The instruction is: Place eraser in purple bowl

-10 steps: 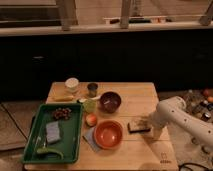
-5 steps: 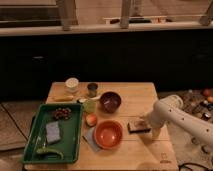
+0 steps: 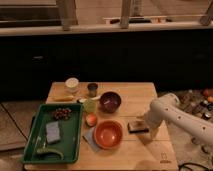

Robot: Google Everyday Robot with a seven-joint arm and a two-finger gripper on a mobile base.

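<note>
The eraser (image 3: 136, 126), a small dark block with a lighter top, lies on the wooden table (image 3: 135, 97) right of the orange bowl (image 3: 108, 133). The purple bowl (image 3: 110, 101), dark maroon and glossy inside, stands further back, left of the eraser and apart from it. My gripper (image 3: 145, 125) at the end of the white arm (image 3: 175, 116) comes in from the right and is at the eraser's right end, low over the table.
A green tray (image 3: 70, 145) at the left holds a grey-blue sponge (image 3: 53, 132), dark grapes and a green item. A white cup (image 3: 72, 84), a dark can (image 3: 92, 89), a green cup (image 3: 89, 105), an orange fruit (image 3: 91, 120) and a banana (image 3: 63, 98) stand around the bowls.
The arm has shifted slightly left, bringing the gripper closer onto the eraser. The eraser and bowls have not moved.
</note>
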